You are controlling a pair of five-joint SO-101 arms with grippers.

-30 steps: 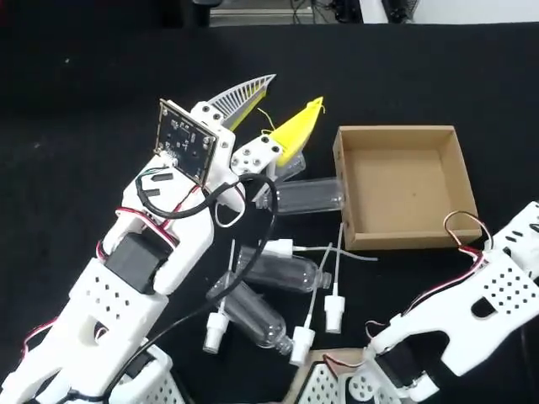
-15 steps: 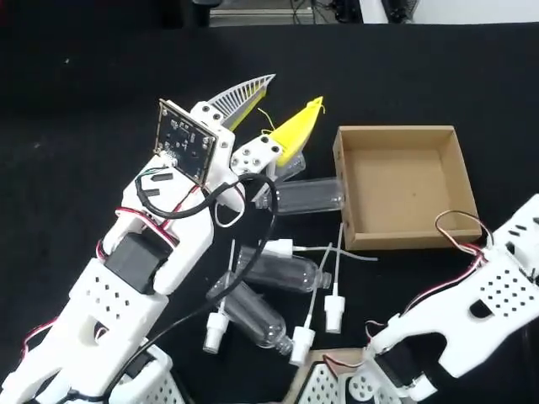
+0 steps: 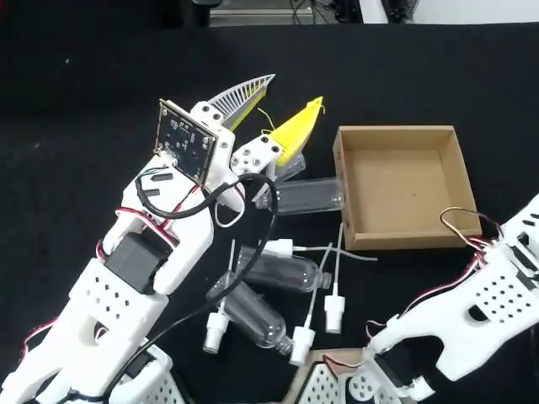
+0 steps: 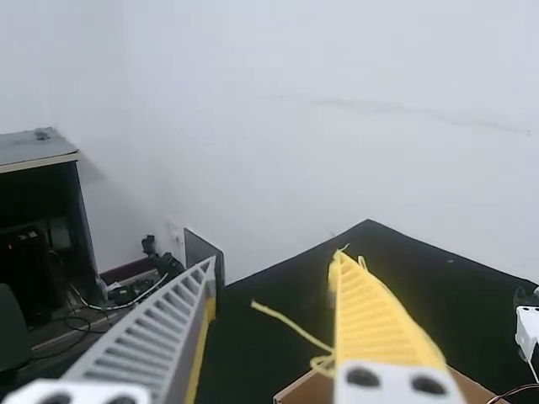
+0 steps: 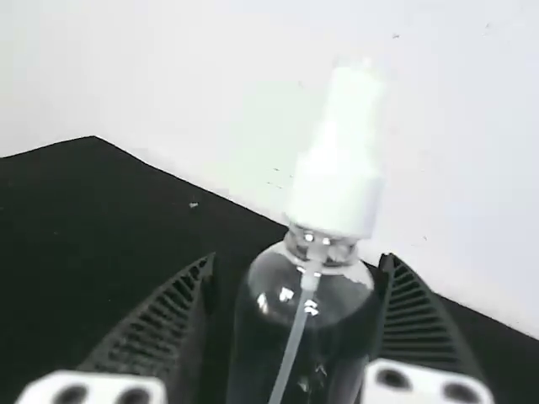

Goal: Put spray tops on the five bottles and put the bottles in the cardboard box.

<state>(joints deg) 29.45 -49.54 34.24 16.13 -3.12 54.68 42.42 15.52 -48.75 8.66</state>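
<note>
My left gripper (image 3: 295,91) (image 4: 271,265) stands open, raised over the table just left of the empty cardboard box (image 3: 400,130), with nothing between its white and yellow fingers. A clear bottle (image 3: 307,196) lies against the box's left wall, and a second one (image 3: 286,168) is partly hidden under that gripper. Two more bottles (image 3: 282,269) (image 3: 253,311) lie nearer the front among loose white spray tops (image 3: 334,313) (image 3: 216,330) (image 3: 301,341). My right gripper (image 5: 297,261) is part open around an upright clear bottle (image 5: 303,337) that carries a white spray top (image 5: 337,160).
The right arm's white body (image 3: 480,311) runs off the high view at the lower right, close to the box's front corner. The left arm (image 3: 160,252) crosses the table's left half. Black cloth lies bare behind the box and at the far left.
The right arm has raised its gripper. The left arm, the bottles and the spray tops on the table have kept still.
</note>
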